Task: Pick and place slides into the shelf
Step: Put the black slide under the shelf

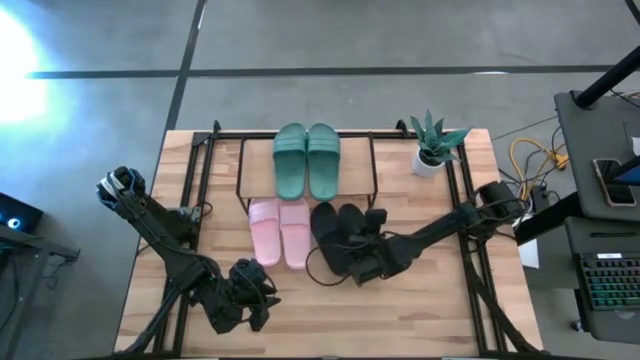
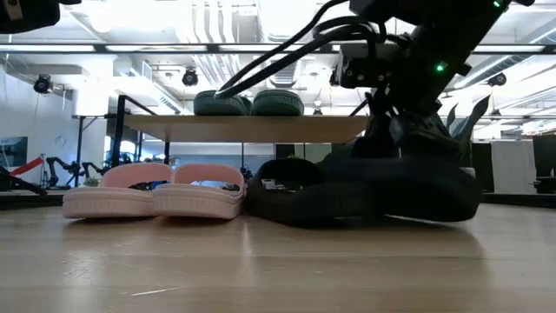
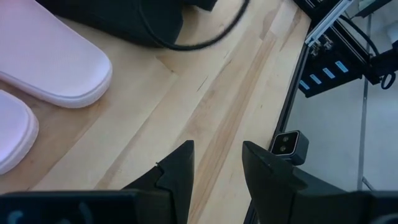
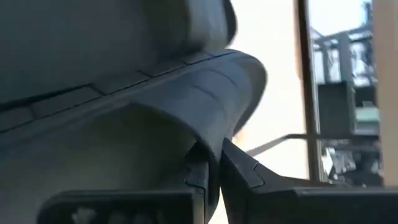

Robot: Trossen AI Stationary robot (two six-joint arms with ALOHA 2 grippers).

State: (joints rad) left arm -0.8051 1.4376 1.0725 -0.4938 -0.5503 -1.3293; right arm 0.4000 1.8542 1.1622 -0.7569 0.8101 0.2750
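A robotics lab: exposed ceiling ducts [image 2: 217, 26]; another robot arm [image 2: 61, 165] behind; keyboard [image 1: 610, 280] beside the table [image 1: 330, 310].

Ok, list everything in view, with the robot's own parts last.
green slides: one pair, dark green, on the shelf's top board.
pink slides: one pair, light pink, on the table in front of the shelf.
black slides: one pair, black, right of the pink.
shelf: one, black wire frame, at the table's back.
potted plant: one, green, white pot, back right.
left gripper: fingers apart, empty, front left.
right gripper: shut on a black slide.
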